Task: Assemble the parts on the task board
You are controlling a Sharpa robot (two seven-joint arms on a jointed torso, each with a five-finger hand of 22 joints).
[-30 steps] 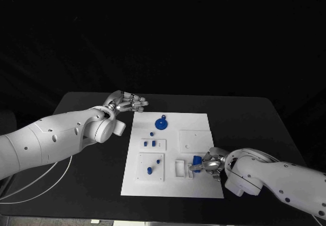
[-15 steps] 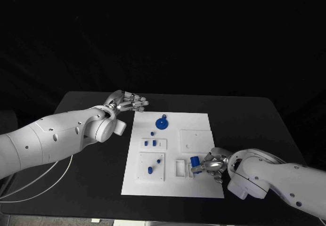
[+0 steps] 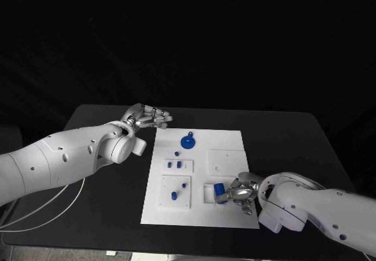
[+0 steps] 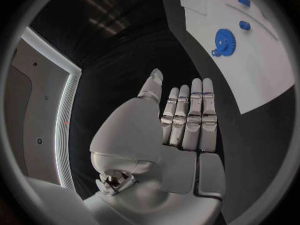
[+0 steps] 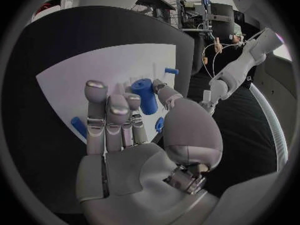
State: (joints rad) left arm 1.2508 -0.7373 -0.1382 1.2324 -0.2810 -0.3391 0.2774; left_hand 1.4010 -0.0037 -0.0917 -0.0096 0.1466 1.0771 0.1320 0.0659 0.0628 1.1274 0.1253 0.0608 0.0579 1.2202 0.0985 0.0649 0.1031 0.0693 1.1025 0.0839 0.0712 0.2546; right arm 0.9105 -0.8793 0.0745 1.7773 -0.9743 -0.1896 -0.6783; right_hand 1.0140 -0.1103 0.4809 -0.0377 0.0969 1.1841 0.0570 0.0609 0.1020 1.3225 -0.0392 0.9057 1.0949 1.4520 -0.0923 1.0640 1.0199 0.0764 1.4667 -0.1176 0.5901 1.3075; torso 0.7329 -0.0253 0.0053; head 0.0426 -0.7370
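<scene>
Board: white plate [image 3: 200,176] flat in the middle of the black table [image 3: 298,141], long side running away from the robot
Right hand: down at the board's near right corner [image 3: 239,193], fingers closed round a blue peg [image 3: 221,193]
Peg, head view: a stubby blue cylinder partly hidden by the fingers, over the small white block on the board
Peg, right wrist view: far clearer, a stubby blue cylinder [image 5: 145,96] pinched between thumb and the other fingers, board behind it
Left hand: off the board's far left corner [image 3: 146,117], above the bare table, holding nothing
Left hand, left wrist view: fingers [image 4: 190,117] straight and side by side, thumb standing apart, palm free
Gear: blue toothed wheel [image 3: 187,142] on the board's far part, well apart from both hands; the left wrist view shows its teeth [image 4: 224,39]
Other parts: small blue pieces [image 3: 177,163] on the left of the board, between gear and near edge; whether they lie or stand I cannot tell
</scene>
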